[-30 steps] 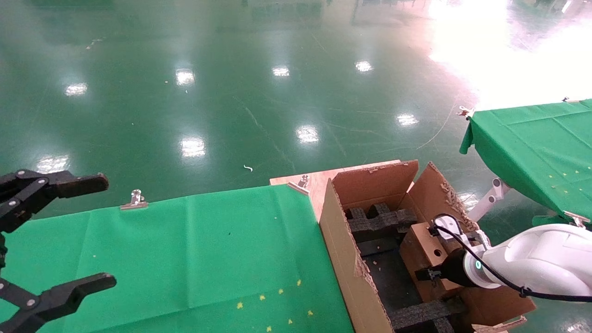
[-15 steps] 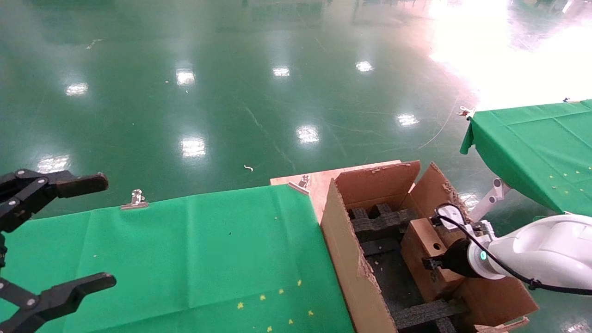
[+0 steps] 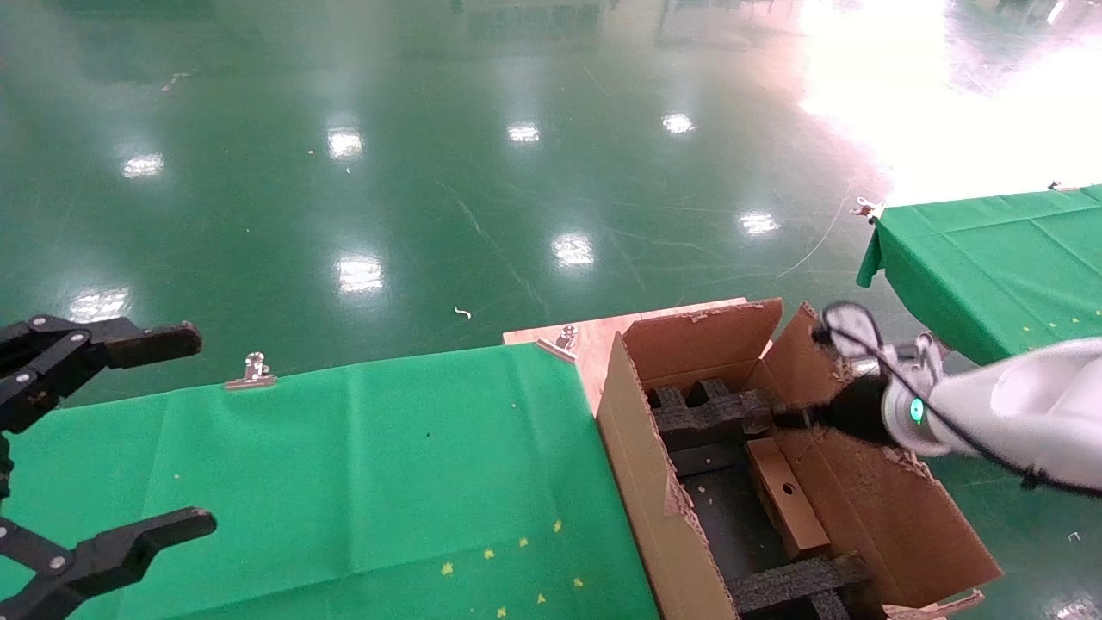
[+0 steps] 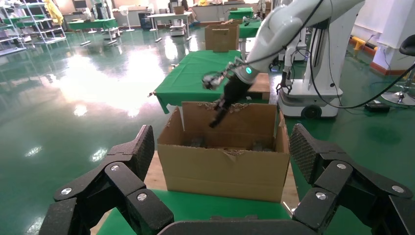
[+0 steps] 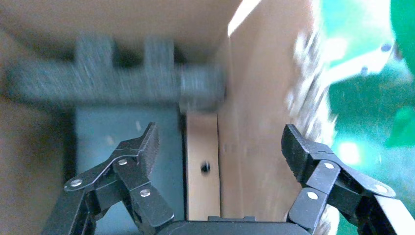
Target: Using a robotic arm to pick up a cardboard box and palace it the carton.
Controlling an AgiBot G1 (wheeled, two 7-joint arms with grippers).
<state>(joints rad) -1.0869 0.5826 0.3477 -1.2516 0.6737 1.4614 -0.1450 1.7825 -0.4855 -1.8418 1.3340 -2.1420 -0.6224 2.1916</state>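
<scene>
The carton (image 3: 637,482) stands open on the right end of my table, with black foam inserts (image 3: 706,413) inside. The small holed cardboard box (image 3: 785,508) lies on the carton's floor against its right wall, free of any grip. The white robotic arm (image 3: 1016,413) holds my right gripper (image 3: 788,418) open and empty above the carton's far end. The right wrist view looks down on the box (image 5: 201,171) between the open fingers (image 5: 146,147). My left gripper (image 3: 194,429) hangs open and empty at the far left and faces the carton (image 4: 222,166).
A green cloth (image 3: 344,482) covers my table, held by metal clips (image 3: 251,372). A wooden board (image 3: 594,340) shows under the carton. A second green table (image 3: 999,267) stands at the right, beyond the carton's ragged right flap (image 3: 887,517). Glossy green floor lies beyond.
My right gripper has let go of the cardboard box, which now lies low in the carton by its right wall. The right arm has risen and moved toward the carton's far end.
</scene>
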